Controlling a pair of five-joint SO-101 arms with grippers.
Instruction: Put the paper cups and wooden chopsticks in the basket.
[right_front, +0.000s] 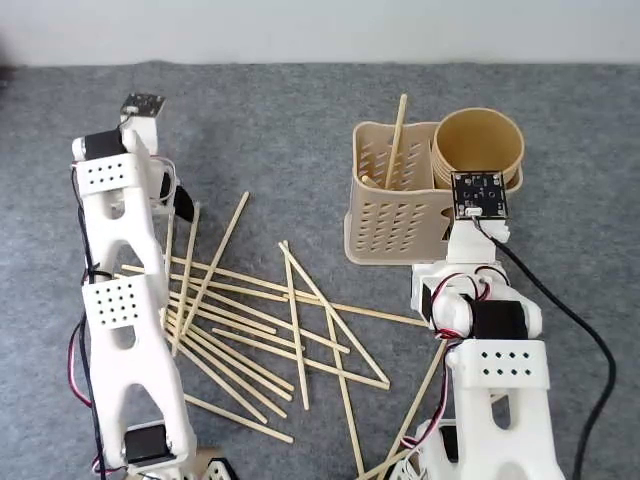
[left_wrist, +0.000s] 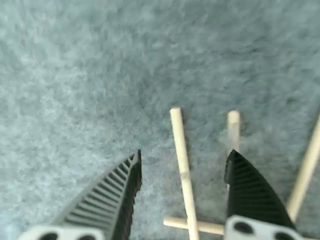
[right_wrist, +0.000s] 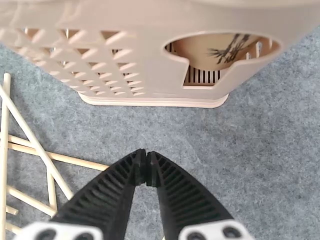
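Looking down over the table, we note the basket standing on the grey mat, just ahead of the right arm. Its right compartment holds the stacked paper cups, upright with mouths up. Its left compartment holds two wooden chopsticks, one leaning nearly upright with its top end above the rim. The loose chopsticks lie scattered and crossed on the mat between the two arms, outside the basket. Several run under the left arm and a few reach the base of the right arm.

We log the right gripper with its fingers pressed together at the tips and nothing between them. It hangs low over bare mat, near the basket's wall on the cup side. Through the wall's cut-out we see a cup's printed side.

We log the left gripper with its fingers spread apart, gripping nothing. It hovers low over the far-left edge of the pile. One stick end lies on the mat between the fingers. A second stick end lies just past one fingertip.
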